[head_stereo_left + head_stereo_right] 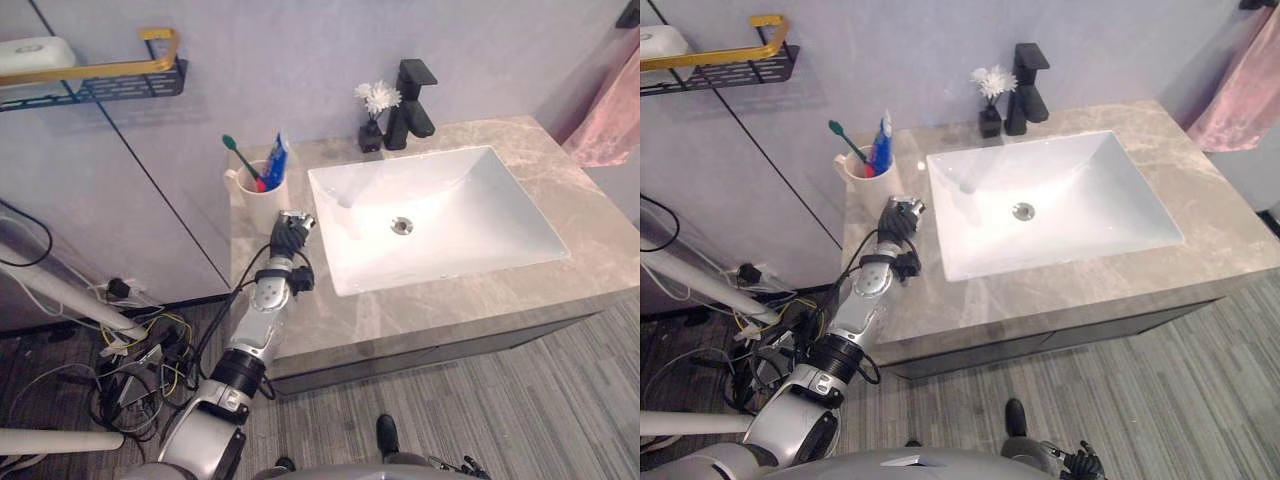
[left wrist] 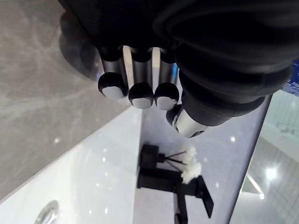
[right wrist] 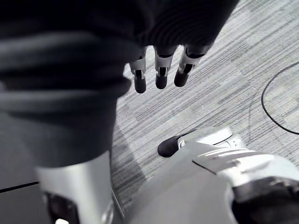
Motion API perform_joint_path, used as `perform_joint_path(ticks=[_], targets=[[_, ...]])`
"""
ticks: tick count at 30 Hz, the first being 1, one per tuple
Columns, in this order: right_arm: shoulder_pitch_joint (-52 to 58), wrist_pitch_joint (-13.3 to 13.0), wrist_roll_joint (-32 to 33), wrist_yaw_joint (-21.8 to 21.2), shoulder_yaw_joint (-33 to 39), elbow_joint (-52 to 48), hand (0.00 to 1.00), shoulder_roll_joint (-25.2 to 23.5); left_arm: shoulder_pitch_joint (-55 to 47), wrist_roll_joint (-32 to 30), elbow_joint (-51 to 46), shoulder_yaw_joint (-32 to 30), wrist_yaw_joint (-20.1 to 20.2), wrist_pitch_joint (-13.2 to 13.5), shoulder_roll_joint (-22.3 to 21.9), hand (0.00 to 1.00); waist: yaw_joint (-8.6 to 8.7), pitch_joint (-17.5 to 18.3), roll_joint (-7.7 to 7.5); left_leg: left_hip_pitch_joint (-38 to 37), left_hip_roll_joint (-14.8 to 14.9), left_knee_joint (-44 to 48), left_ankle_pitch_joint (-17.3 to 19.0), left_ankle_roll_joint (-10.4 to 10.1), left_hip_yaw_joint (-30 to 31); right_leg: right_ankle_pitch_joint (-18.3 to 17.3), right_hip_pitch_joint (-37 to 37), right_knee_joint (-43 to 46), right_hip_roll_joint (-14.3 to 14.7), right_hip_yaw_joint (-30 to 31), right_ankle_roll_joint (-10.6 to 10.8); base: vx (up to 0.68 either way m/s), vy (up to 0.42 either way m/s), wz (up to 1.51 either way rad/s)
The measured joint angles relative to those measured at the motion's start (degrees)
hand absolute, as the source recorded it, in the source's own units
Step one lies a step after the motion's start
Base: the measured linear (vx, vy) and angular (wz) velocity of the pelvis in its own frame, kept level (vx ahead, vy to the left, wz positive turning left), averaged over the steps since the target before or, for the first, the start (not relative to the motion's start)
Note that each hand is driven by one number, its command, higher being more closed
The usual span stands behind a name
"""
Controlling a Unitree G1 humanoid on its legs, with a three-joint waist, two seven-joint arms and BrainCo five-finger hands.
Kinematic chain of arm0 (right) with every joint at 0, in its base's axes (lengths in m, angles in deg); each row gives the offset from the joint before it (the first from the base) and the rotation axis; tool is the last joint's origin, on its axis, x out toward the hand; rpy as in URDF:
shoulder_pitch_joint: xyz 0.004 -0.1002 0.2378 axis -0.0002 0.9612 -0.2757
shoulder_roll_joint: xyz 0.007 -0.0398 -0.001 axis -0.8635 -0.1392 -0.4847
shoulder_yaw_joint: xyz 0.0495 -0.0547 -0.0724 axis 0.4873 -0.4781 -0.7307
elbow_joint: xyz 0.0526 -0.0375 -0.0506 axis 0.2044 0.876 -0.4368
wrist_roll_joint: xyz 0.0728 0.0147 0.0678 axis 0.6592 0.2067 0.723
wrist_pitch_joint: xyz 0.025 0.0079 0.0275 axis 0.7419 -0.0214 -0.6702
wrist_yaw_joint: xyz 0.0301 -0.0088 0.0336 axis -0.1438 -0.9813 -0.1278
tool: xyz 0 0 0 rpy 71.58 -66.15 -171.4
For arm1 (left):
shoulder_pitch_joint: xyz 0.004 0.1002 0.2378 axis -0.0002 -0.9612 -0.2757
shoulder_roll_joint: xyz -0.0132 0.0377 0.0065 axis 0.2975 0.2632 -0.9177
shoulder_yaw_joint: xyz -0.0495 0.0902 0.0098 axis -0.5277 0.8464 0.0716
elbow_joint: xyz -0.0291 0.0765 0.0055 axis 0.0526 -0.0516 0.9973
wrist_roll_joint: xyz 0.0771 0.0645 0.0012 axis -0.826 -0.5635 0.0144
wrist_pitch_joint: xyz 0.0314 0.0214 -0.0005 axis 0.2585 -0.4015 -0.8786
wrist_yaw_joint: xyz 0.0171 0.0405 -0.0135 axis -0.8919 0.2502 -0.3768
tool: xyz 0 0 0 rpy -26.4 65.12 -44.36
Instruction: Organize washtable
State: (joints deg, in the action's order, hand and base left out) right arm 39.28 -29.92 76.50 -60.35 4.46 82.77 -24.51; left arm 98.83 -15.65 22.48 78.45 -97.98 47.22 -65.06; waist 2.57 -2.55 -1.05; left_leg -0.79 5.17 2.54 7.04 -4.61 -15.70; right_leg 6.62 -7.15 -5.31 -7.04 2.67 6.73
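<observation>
A cream cup [image 1: 262, 196] stands at the back left of the marble countertop [image 1: 560, 170]. It holds a green-headed toothbrush [image 1: 240, 158] and a blue toothpaste tube [image 1: 277, 160]. My left hand [image 1: 290, 238] hovers just in front of the cup, beside the left rim of the white sink [image 1: 440, 215]. Its fingers [image 2: 141, 95] are closed and hold nothing. My right hand [image 3: 159, 70] hangs low over the striped floor, fingers straight and empty.
A black faucet [image 1: 412, 105] and a small black vase of white flowers [image 1: 375, 118] stand behind the sink. A gold-railed wall shelf [image 1: 100, 78] is at the upper left and a pink towel [image 1: 610, 120] at the right. Tangled cords [image 1: 140, 350] lie on the floor at the left.
</observation>
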Motion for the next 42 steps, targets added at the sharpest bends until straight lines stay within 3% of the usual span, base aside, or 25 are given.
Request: perform_joint_path(ticks=[7, 29, 37, 42], targets=[[0.0, -0.1, 0.0, -0.1, 0.0, -1.6, 0.00, -0.2, 1.7, -0.7, 0.0, -1.3, -0.8, 0.3, 0.7, 1.00, -0.01, -1.8, -0.16, 0.6, 0.0, 0.5, 0.1, 0.0, -0.9, 0.5, -1.0, -0.2, 0.1, 1.0, -0.1, -0.02, -0.004, -0.07], [-0.1, -0.7, 0.0, -0.8, 0.2, -2.0, 0.00, -0.3, 5.4, -4.0, 0.7, 0.9, -1.4, 0.3, 2.5, 1.00, 0.00, -2.2, -0.39, 2.5, 0.0, 1.1, 0.1, 0.0, -1.3, 1.3, -3.1, 0.1, 0.2, 1.9, -0.3, 0.00, -0.003, -0.01], [-0.1, -1.2, 0.1, -1.0, -0.2, -2.0, 0.00, -0.2, -8.2, -2.0, -21.8, 13.4, 5.8, 0.7, 2.8, 1.00, -0.46, -3.0, 0.09, 1.1, -0.1, 1.7, 0.3, 0.3, 0.5, 1.1, -0.4, 0.1, -0.2, -0.2, -0.6, -0.01, 0.006, 0.10], [1.3, -1.3, 0.8, -1.0, -0.4, -1.5, 0.00, 0.3, -16.9, 3.5, -38.0, 15.1, 10.7, 2.1, 3.0, 1.00, -3.21, -2.5, 0.96, 0.4, -0.1, 2.5, 0.4, 0.5, 1.1, 1.0, 1.1, 0.1, -0.4, -0.5, -0.5, -0.03, -0.002, 0.06]])
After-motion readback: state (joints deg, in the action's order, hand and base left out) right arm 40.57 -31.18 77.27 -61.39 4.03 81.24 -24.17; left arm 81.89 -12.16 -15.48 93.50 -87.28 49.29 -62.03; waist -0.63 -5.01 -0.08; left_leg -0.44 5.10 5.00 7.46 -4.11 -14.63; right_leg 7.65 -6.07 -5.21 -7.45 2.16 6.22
